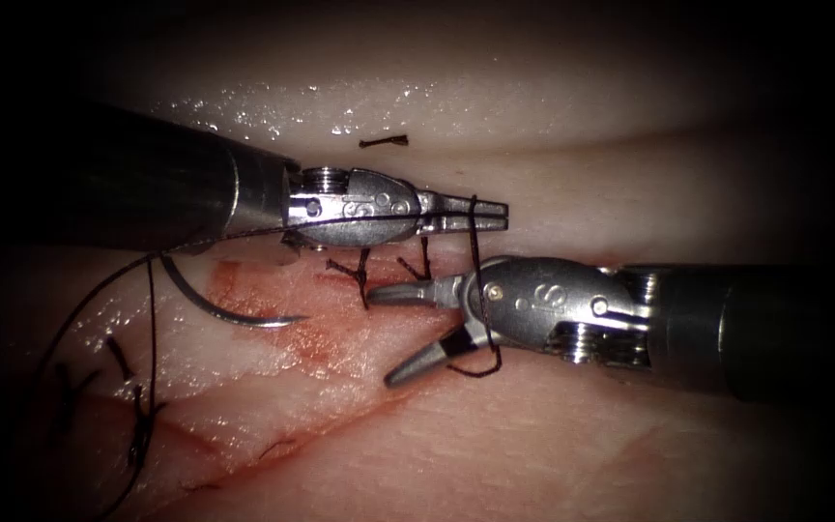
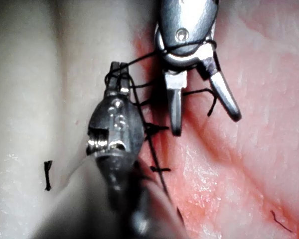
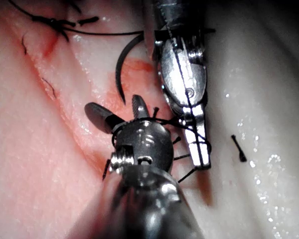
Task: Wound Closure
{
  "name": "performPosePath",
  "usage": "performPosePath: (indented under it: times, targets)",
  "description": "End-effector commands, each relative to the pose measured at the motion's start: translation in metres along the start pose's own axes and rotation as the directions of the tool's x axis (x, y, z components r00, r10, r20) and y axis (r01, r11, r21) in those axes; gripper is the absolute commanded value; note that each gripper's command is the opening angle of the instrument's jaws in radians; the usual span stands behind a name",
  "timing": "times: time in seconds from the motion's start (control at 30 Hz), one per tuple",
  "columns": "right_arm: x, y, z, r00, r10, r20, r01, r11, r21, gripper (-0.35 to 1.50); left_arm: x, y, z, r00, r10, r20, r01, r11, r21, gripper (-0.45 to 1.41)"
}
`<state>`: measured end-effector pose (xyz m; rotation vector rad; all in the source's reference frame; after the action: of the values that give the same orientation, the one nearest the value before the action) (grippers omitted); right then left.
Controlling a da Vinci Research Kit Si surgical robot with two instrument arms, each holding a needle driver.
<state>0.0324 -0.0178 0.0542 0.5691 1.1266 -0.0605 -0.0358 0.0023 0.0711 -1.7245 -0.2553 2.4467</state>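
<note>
I see the needle (image 1: pixel 234 307) lying loose on the tissue (image 1: pixel 553 445), left of both tools and held by neither; its tip points right toward the red fluid (image 1: pixel 311 338), and I can't tell if any part of it is in the tissue. In the R wrist view the needle (image 3: pixel 120 74) curves just beyond the R tool (image 3: pixel 120 115). L tool (image 1: pixel 480 215) comes in from the left, on the far side of the cut (image 1: pixel 321 430), jaws pressed together w/ the thread (image 1: pixel 474 253) crossing them near the tips; I can't tell if they pinch it or if it's just looped round. Thread also runs along the L tool's body back to the left, then drops toward the near-left stitches (image 1: pixel 142 425). R tool (image 1: pixel 381 333) comes from the right, jaws spread wide, one pointing left, the other near-left, nothing between them. The thread from the L tips drops down and loops around the R tool at the base of its jaws, w/ a small loop hanging on its near side. Short thread ends (image 1: pixel 359 275) of a knot sit between the 2 tools. A cut end (image 1: pixel 384 142) lies on the pale far tissue, well apart. L wrist view: L tool (image 2: pixel 118 69) w/ thread wrapped at its tips, R tool (image 2: pixel 204 112) open just beside.
</note>
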Motion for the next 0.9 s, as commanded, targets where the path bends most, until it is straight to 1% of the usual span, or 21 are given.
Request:
performPosePath:
  times: [0.03,0.13,0.2,0.27,0.3,0.4,0.43,0.47,0.5,0.53,0.7,0.77,0.8,0.87,0.9]
  targets:
    - [0.0002,0.0002,0.0008,1.000,-0.003,-0.002,0.003,1.000,0.001,1.06,-0.0003,-0.0002,0.0007,1.000,0.001,-0.002,-0.001,1.000,-0.002,-0.45]
    - [0.0000,-0.0001,0.0008,1.000,0.004,0.004,-0.004,1.000,0.007,1.16,-0.0003,-0.0001,0.0006,1.000,0.002,-0.002,-0.002,1.000,-0.003,-0.45]
    - [-0.0002,-0.0002,0.0009,0.999,0.017,0.039,-0.017,1.000,0.013,1.21,-0.0003,-0.0001,0.0006,1.000,0.008,-0.002,-0.008,1.000,-0.003,-0.45]
    - [-0.0005,-0.0004,0.0009,0.997,0.032,0.075,-0.033,0.999,0.021,1.21,-0.0003,0.0000,0.0005,1.000,0.008,-0.002,-0.008,1.000,-0.003,-0.45]
    - [-0.0007,-0.0005,0.0009,0.992,0.036,0.121,-0.039,0.999,0.020,1.18,-0.0003,0.0001,0.0004,1.000,0.009,-0.004,-0.009,1.000,-0.007,-0.45]
    - [-0.0011,-0.0007,0.0008,0.987,0.031,0.159,-0.034,0.999,0.014,1.16,-0.0004,0.0001,0.0002,1.000,0.009,-0.002,-0.010,1.000,-0.005,-0.45]
    - [-0.0014,-0.0008,0.0007,0.976,0.027,0.217,-0.028,1.000,0.004,1.16,-0.0004,0.0002,0.0001,1.000,0.010,-0.001,-0.010,1.000,-0.004,-0.45]
    - [-0.0016,-0.0009,0.0007,0.972,0.025,0.234,-0.026,1.000,0.001,1.16,-0.0004,0.0003,0.0000,1.000,0.011,-0.001,-0.011,1.000,-0.005,-0.45]
    - [-0.0016,-0.0009,0.0007,0.972,0.025,0.234,-0.026,1.000,0.001,1.16,-0.0004,0.0003,0.0000,1.000,0.011,-0.001,-0.011,1.000,-0.005,-0.45]
    - [-0.0019,-0.0011,0.0008,0.964,0.022,0.264,-0.022,1.000,-0.003,1.16,-0.0005,0.0004,-0.0001,1.000,0.011,0.001,-0.011,1.000,-0.004,-0.45]
    - [-0.0024,-0.0012,0.0012,0.955,0.032,0.293,-0.033,0.999,-0.004,1.16,-0.0005,0.0006,-0.0002,1.000,0.013,0.000,-0.013,1.000,-0.005,-0.45]
    - [-0.0029,-0.0012,0.0014,0.949,0.041,0.313,-0.045,0.999,0.004,1.08,-0.0006,0.0008,-0.0003,1.000,0.014,0.002,-0.014,1.000,-0.003,-0.45]
    - [-0.0029,-0.0012,0.0014,0.949,0.041,0.313,-0.045,0.999,0.004,1.08,-0.0006,0.0008,-0.0003,1.000,0.014,0.002,-0.014,1.000,-0.003,-0.45]
    - [-0.0037,-0.0010,0.0017,0.936,0.042,0.349,-0.041,0.999,-0.010,1.08,-0.0007,0.0010,-0.0004,1.000,0.016,0.006,-0.016,1.000,-0.004,-0.45]
    - [-0.0039,-0.0008,0.0018,0.935,0.042,0.352,-0.040,0.999,-0.012,1.08,-0.0007,0.0010,-0.0004,1.000,0.017,0.006,-0.017,1.000,-0.004,-0.45]
